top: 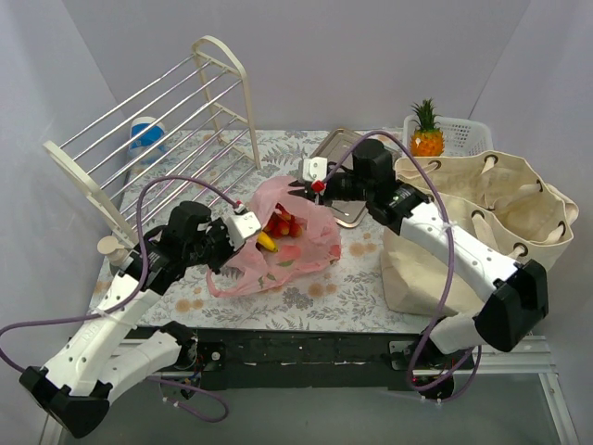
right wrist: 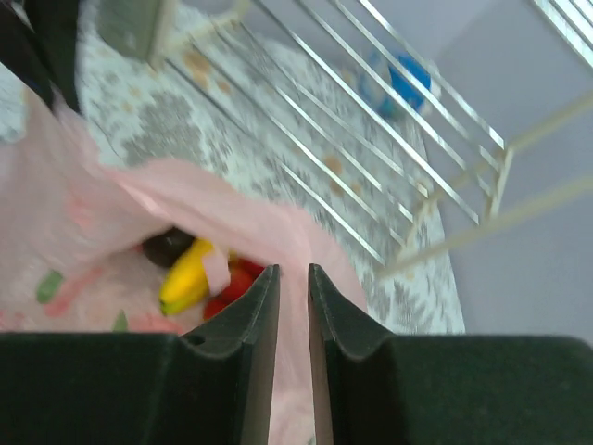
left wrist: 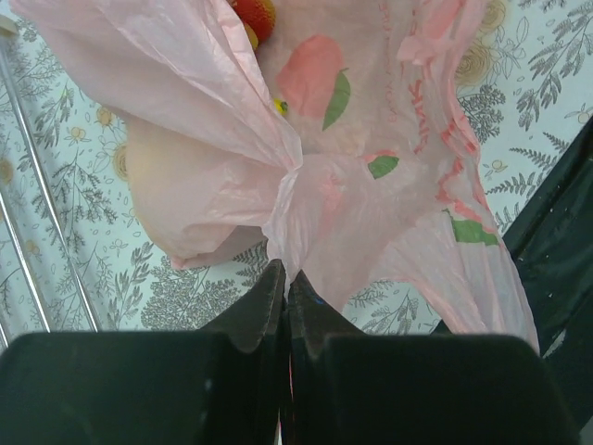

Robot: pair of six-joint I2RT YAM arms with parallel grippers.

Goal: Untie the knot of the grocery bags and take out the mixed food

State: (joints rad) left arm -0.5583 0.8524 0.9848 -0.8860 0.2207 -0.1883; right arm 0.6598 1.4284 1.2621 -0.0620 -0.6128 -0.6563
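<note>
The pink grocery bag (top: 301, 255) lies mid-table with its mouth pulled open. Inside it a yellow banana (top: 267, 242) and small red fruits (top: 283, 225) show, seen again as the banana (right wrist: 188, 273) and red fruits (right wrist: 232, 287) in the right wrist view. My left gripper (top: 243, 225) is shut on the bag's near-left edge; at its tips (left wrist: 285, 273) the pink film (left wrist: 371, 111) bunches together. My right gripper (top: 312, 185) is closing on the far rim, with pink film (right wrist: 185, 199) running between its narrowly parted tips (right wrist: 293, 271). The beige canvas tote (top: 482, 213) stands at the right. A pineapple (top: 426, 134) sits behind it.
A tilted cream wire rack (top: 167, 130) fills the left back, with a blue-and-white tub (top: 146, 139) behind it. A white slotted basket (top: 463, 134) holds the pineapple at the back right. A metal tray (top: 335, 146) lies behind the right gripper.
</note>
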